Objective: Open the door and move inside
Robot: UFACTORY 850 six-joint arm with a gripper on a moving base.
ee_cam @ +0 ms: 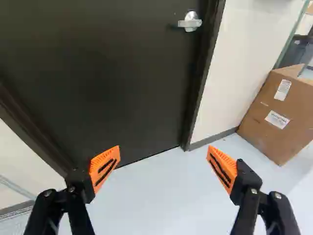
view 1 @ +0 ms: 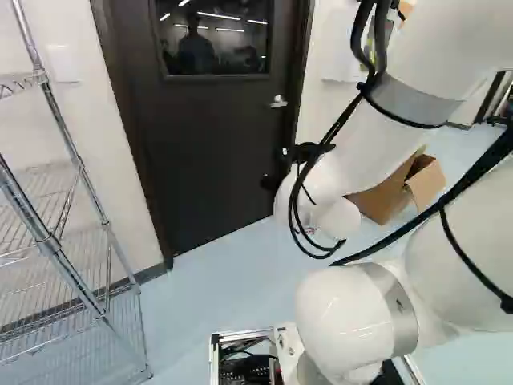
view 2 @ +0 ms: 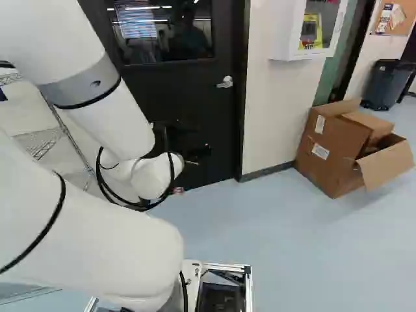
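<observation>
Missed lever or clipped frame: the main risks, with the black two-finger gripper (ee_cam: 163,152) empty.
Its jaws stand wide apart, orange rubbery-looking pads (ee_cam: 104,169) touching nothing. A chrome wire shelf (view 1: 50,243) stands beside the doorway; driving in crooked could snag it. Ahead, the flat, dark door (ee_cam: 112,78) is closed. Its silver metal lever handle (ee_cam: 190,23) sits near the dark door frame (ee_cam: 205,63), so an off-line reach could strike that edge, and a shallow grip could slip as the lever turns.
</observation>
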